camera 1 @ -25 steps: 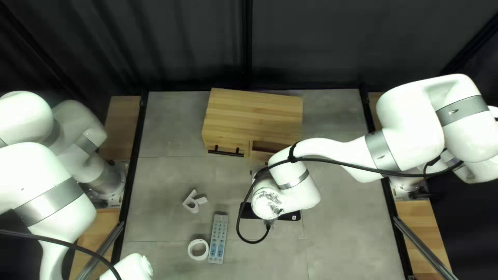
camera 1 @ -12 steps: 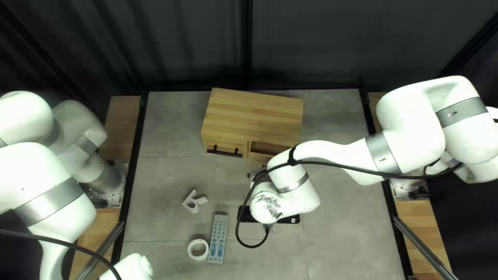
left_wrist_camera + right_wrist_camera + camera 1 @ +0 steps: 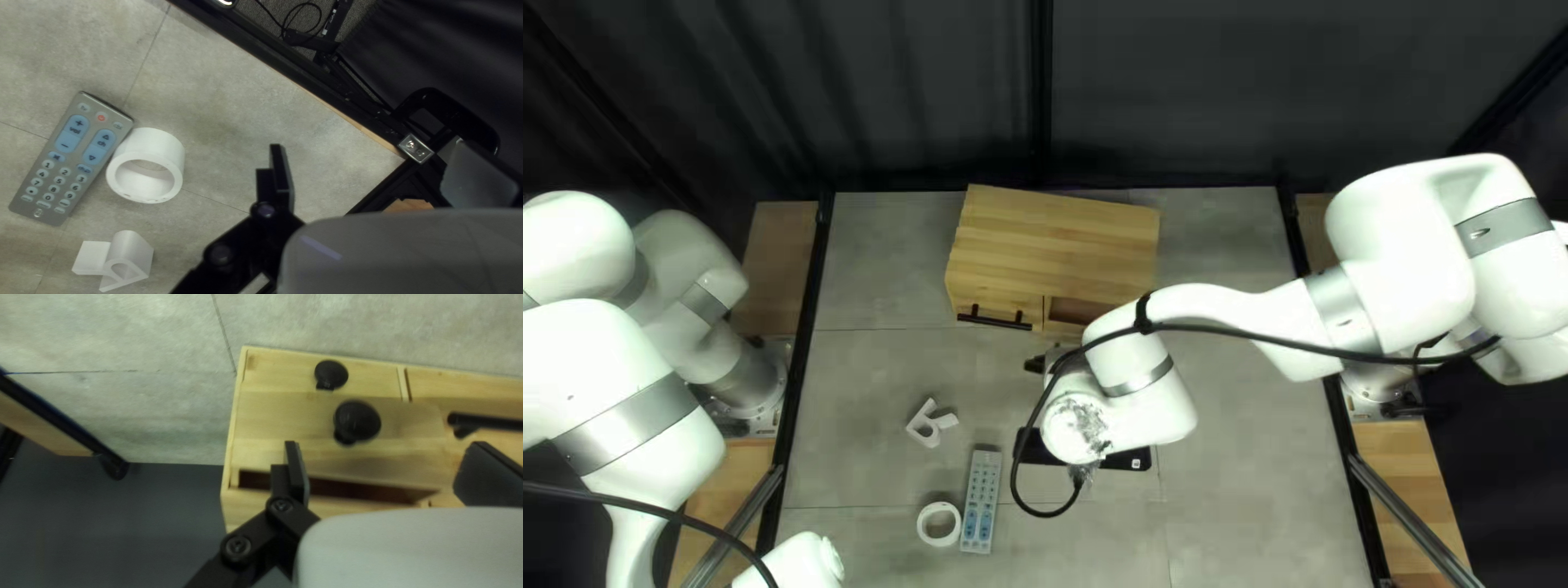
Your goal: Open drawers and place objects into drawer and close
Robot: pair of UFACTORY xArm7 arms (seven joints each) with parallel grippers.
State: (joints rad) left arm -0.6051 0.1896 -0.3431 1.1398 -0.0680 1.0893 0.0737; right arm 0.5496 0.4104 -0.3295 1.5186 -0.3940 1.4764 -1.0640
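Far on the worktop (image 3: 1231,468), the wooden cabinet (image 3: 1056,245) looks rigid; pull its knob (image 3: 357,422). Left and right jaws gape wide, empty. The remote (image 3: 71,158), likely light and slick, grips best widthways; beside it, the ring (image 3: 144,188), by its wall (image 3: 173,149); the bracket (image 3: 133,258), its tab (image 3: 90,257)

Glossy white rounded arm segments (image 3: 1394,245), grey bands (image 3: 626,423), black cable (image 3: 632,502), flat black fingers (image 3: 297,471), round link screws (image 3: 238,545)

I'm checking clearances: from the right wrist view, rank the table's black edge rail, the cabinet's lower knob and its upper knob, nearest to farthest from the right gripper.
1. Upper knob, ahead of the open right gripper.
2. Lower knob, below it.
3. Black edge rail, well beyond the cabinet's side.
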